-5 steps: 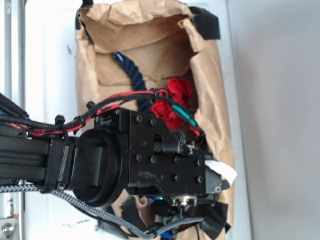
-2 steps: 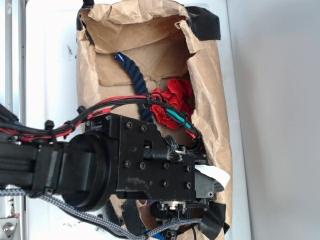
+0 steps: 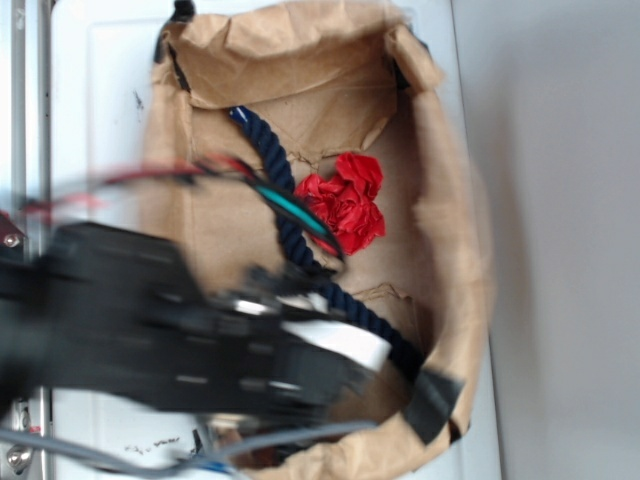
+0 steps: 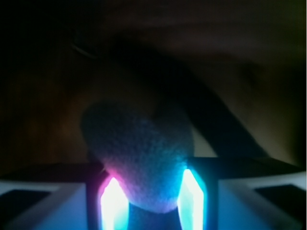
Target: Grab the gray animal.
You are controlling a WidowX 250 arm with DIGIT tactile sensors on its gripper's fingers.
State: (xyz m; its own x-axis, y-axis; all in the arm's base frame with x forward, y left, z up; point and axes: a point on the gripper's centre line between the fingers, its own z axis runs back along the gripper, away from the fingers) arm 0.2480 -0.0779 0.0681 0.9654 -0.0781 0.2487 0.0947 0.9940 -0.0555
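White table surface (image 3: 100,90) w/ a brown paper-lined box (image 3: 455,230) on it; gray wall off to one side. Landmark: crumpled red paper ball (image 3: 345,205), sitting mid-box. Navy rope (image 3: 275,175) runs just beside the ball, from the box's far end past it to the near corner. Arm is blurred in the exterior view, so it is in motion; direction not readable from the pics. Gripper (image 4: 149,199) sits in the box's near half, not far from the ball. Wrist view: gray animal (image 4: 139,153), fuzzy gray plush, sits between the two lit fingers (image 4: 111,201), which touch it on both sides; jaws appear clamped on the toy. Toy not visible in the exterior view, hidden under the arm, so its height above the box floor cannot be told. Assessment: grasp looks made, approx. most of task done. Outstanding: confirm hold is secure & lift clear of box. Risk: plush is soft, could slip from a shallow pinch.
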